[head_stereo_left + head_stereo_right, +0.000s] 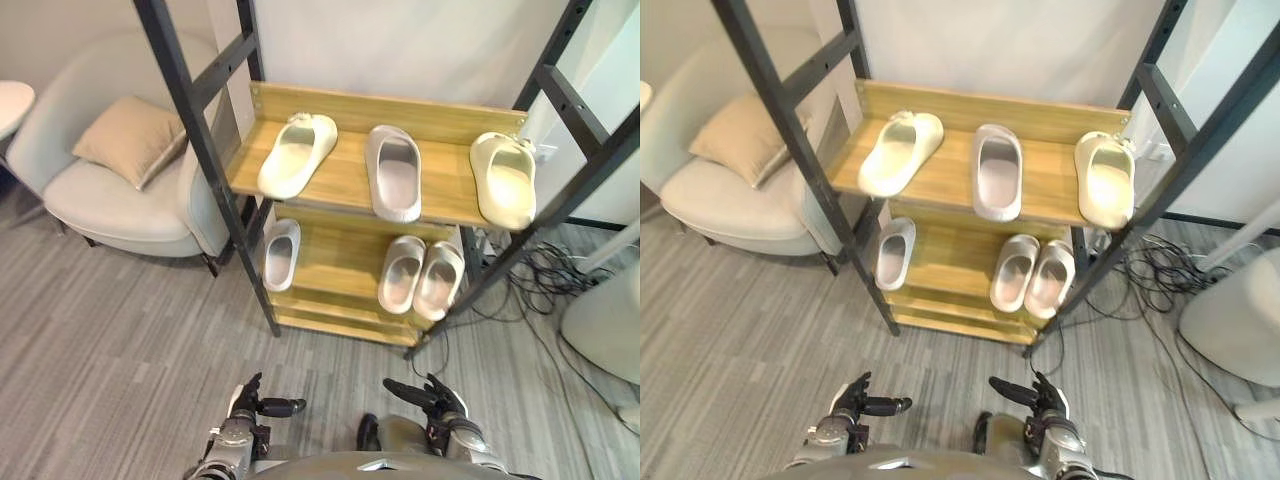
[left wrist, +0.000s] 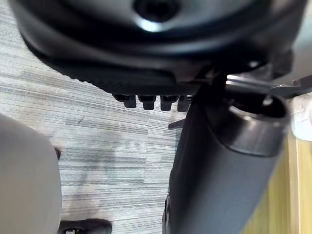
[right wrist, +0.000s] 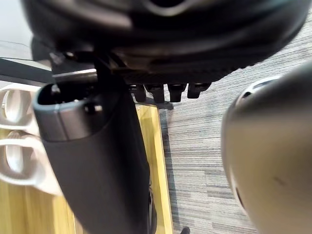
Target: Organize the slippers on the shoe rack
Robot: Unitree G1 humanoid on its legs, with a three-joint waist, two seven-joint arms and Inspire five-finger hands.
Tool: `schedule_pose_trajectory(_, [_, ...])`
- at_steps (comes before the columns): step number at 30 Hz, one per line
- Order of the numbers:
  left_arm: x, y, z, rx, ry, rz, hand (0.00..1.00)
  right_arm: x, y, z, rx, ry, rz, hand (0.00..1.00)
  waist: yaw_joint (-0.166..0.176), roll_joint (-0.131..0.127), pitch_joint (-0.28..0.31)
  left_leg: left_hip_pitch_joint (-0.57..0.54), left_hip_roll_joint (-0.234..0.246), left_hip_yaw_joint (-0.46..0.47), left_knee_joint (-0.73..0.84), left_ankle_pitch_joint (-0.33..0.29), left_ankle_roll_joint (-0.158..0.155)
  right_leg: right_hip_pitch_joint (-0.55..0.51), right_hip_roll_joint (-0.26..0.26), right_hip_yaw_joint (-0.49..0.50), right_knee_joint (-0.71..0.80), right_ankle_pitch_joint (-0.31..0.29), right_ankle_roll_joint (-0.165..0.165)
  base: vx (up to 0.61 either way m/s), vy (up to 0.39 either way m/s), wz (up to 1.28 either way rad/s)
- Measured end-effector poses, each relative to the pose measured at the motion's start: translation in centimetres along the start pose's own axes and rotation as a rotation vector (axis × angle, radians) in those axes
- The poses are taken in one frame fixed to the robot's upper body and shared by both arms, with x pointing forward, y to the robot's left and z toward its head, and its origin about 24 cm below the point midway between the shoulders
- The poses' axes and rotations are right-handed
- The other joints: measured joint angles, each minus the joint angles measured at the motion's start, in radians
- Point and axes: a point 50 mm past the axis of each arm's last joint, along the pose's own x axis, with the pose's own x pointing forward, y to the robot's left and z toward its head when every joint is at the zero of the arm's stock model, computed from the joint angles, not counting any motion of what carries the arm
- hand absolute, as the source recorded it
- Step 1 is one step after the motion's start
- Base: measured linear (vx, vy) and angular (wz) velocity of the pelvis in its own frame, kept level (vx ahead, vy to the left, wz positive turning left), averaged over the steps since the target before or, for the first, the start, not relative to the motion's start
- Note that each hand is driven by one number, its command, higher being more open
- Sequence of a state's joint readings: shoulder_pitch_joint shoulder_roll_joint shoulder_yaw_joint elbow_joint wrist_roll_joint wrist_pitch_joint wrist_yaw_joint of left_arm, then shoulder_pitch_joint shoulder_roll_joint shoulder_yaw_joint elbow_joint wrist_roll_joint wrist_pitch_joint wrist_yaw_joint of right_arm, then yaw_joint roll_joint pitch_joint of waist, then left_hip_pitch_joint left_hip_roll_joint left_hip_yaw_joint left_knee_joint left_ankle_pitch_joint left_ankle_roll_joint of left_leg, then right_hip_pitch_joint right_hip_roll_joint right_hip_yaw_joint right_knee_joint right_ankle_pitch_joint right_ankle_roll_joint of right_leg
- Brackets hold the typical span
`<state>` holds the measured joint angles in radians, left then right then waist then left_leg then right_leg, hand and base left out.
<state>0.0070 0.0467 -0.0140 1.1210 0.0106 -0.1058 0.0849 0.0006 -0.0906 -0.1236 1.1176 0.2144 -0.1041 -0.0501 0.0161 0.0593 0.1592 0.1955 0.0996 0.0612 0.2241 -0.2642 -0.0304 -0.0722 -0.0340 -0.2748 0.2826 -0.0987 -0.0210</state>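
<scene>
The shoe rack point(image 1: 345, 185) has a black metal frame and three wooden shelves. Its top shelf holds a cream slipper point(image 1: 297, 153) at the left, a grey slipper point(image 1: 393, 172) in the middle and a second cream slipper point(image 1: 503, 177) at the right. On the middle shelf a pale slipper point(image 1: 281, 254) lies alone at the left, and a pale pair point(image 1: 420, 277) lies side by side at the right. My left hand point(image 1: 250, 403) and right hand point(image 1: 432, 398) hang low in front of the rack, both open and holding nothing, well short of the shelves.
A pale armchair point(image 1: 110, 205) with a beige cushion point(image 1: 130, 138) stands left of the rack. A tangle of cables point(image 1: 545, 275) lies on the floor at the right, beside a white rounded object point(image 1: 605, 320). Grey carpet point(image 1: 130, 340) stretches between me and the rack.
</scene>
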Motion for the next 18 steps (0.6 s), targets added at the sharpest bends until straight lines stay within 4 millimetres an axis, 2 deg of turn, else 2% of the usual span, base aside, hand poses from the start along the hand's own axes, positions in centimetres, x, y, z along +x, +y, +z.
schedule_pose_trajectory(2, [0.0,-0.3,0.0,-0.005,0.0,-0.011,1.0,-0.3,-0.6,-0.9,0.017,0.021,-0.021,1.0,-0.003,0.004,-0.002,-0.011,0.014,-0.009,0.055,0.014,-0.025,0.064,0.015,-0.026,-0.077,0.009,0.0,0.29,-0.203,0.39])
schedule_pose_trajectory(3, [0.0,0.2,0.2,-0.031,-0.011,0.007,1.0,-0.4,-0.5,-1.4,0.038,0.034,-0.024,1.0,0.0,-0.011,0.005,-0.063,0.022,-0.01,0.185,0.023,-0.045,0.112,0.018,-0.036,-0.127,0.011,-0.001,0.19,-0.14,0.4])
schedule_pose_trajectory(4, [0.0,0.4,0.4,-0.04,-0.017,0.015,1.0,-0.5,-0.4,-1.5,0.041,0.035,-0.02,1.0,0.0,-0.017,0.009,-0.091,0.03,-0.01,0.246,0.027,-0.053,0.125,0.018,-0.04,-0.142,0.012,-0.002,0.13,-0.082,0.3])
schedule_pose_trajectory(5, [0.0,0.7,0.5,-0.057,-0.028,0.03,1.0,-0.5,-0.3,-1.5,0.043,0.032,-0.017,1.0,0.004,-0.028,0.017,-0.158,0.05,0.005,0.381,0.034,-0.078,0.147,0.023,-0.047,-0.168,0.014,-0.006,0.14,-0.038,0.14])
schedule_pose_trajectory(6, [0.0,0.9,0.7,-0.081,-0.034,0.043,1.0,-0.6,-0.4,-1.7,0.045,0.035,-0.022,1.0,0.008,-0.024,0.019,-0.223,0.088,0.05,0.502,-0.007,-0.075,0.178,0.035,-0.049,-0.19,0.014,-0.01,0.14,-0.009,0.08])
schedule_pose_trajectory(7, [0.0,1.0,0.7,-0.087,-0.038,0.046,1.0,-0.6,-0.4,-1.7,0.045,0.034,-0.023,1.0,0.01,-0.025,0.02,-0.239,0.097,0.067,0.512,-0.027,-0.07,0.192,0.035,-0.049,-0.197,0.015,-0.009,0.18,0.043,-0.06])
schedule_pose_trajectory(9, [0.0,1.0,0.8,-0.087,-0.046,0.047,1.0,-0.6,-0.3,-1.6,0.046,0.032,-0.02,1.0,0.012,-0.026,0.021,-0.263,0.098,0.079,0.454,-0.053,-0.063,0.211,0.029,-0.036,-0.202,0.015,-0.008,0.11,0.101,-0.3])
schedule_pose_trajectory(10, [0.0,1.0,1.0,-0.071,-0.05,0.042,1.0,-0.6,-0.2,-1.5,0.047,0.028,-0.017,1.0,0.013,-0.029,0.023,-0.263,0.065,0.031,0.275,-0.045,-0.056,0.215,0.014,-0.008,-0.202,0.017,0.009,0.1,0.158,-0.46])
schedule_pose_trajectory(11, [0.0,0.9,1.0,-0.069,-0.05,0.041,1.0,-0.6,-0.3,-1.5,0.047,0.026,-0.018,1.0,0.012,-0.026,0.021,-0.261,0.056,0.008,0.21,-0.017,-0.056,0.214,0.014,0.002,-0.202,0.016,0.017,0.15,0.253,-0.53])
schedule_pose_trajectory(12, [0.1,0.8,0.9,-0.062,-0.044,0.039,1.0,-0.6,-0.4,-1.6,0.043,0.028,-0.023,1.0,0.013,-0.014,0.016,-0.253,0.043,-0.016,0.147,0.053,-0.046,0.216,0.022,0.027,-0.211,0.015,0.041,0.12,0.219,-0.31])
schedule_pose_trajectory(14, [0.1,1.6,0.7,-0.033,-0.034,0.054,1.0,-0.7,0.2,-2.1,0.057,0.041,-0.014,1.0,0.006,-0.056,0.0,-0.222,0.003,0.013,0.09,0.068,-0.026,0.216,-0.015,0.055,-0.238,0.023,0.058,0.14,0.213,-0.28])
schedule_pose_trajectory(18, [0.1,1.7,0.5,-0.003,-0.026,0.048,1.0,-0.8,0.4,-2.4,0.059,0.051,-0.011,1.0,0.006,-0.072,-0.007,-0.168,-0.038,0.036,0.018,0.087,-0.004,0.233,-0.048,0.074,-0.252,0.025,0.061,0.07,0.111,-0.11])
